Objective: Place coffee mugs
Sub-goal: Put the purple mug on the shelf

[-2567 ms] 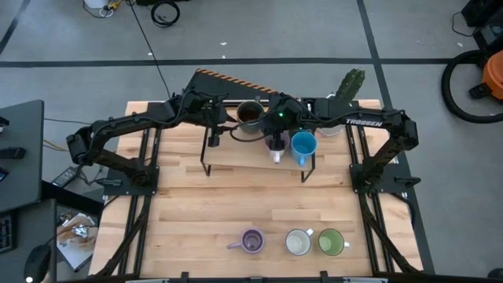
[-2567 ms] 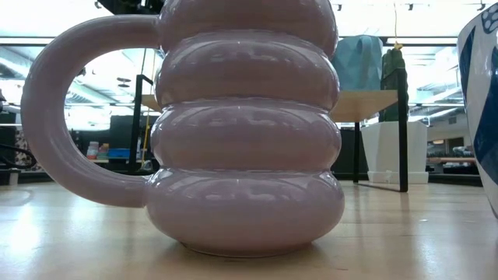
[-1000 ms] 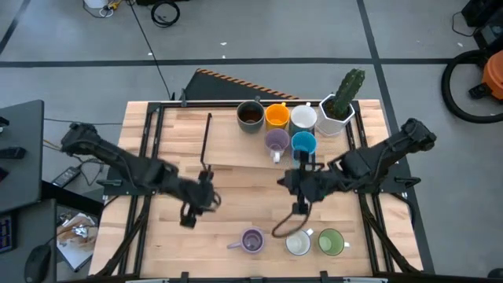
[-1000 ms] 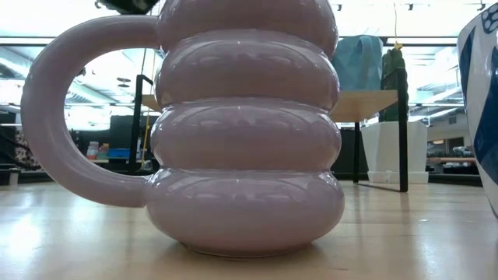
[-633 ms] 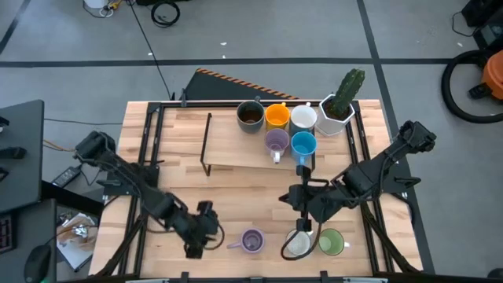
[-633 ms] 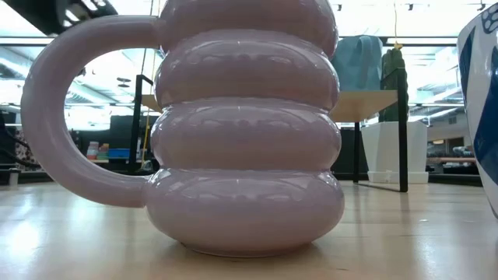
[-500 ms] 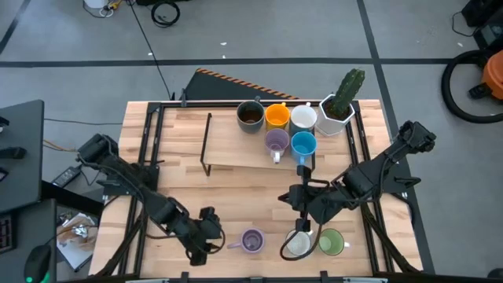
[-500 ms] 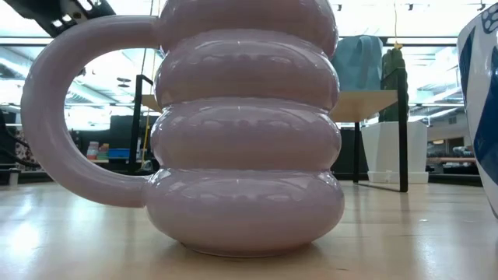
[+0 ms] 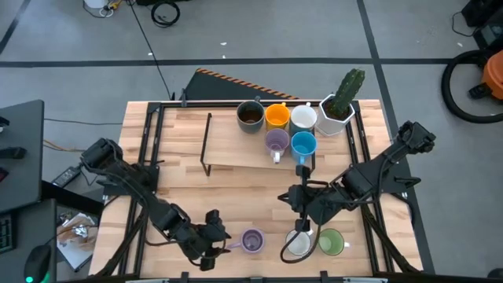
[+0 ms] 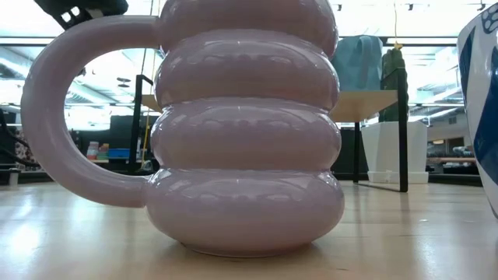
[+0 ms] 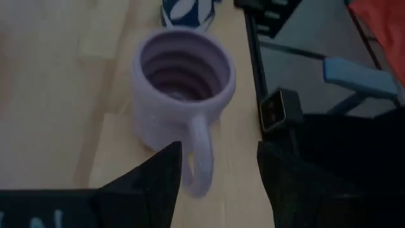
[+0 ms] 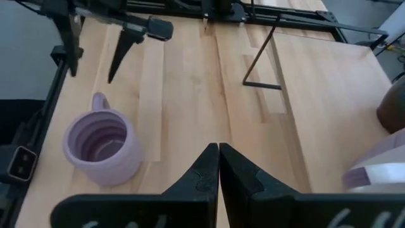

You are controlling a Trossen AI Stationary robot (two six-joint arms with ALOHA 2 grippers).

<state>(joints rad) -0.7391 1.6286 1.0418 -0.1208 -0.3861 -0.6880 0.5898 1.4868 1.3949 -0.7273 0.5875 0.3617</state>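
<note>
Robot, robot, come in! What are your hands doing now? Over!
Left gripper open, straddling ribbed lavender mug's handle. Right gripper shut, above white mug. Nothing blocking.

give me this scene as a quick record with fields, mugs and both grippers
shelf mugs: dark brown mug, orange mug, white mug, lavender mug, blue mug
front mugs: ribbed lavender mug, white front mug, green mug
left gripper: open, fingers either side of the ribbed lavender mug's handle
right gripper: shut, above the white front mug
other: white hexagonal cactus pot
</note>
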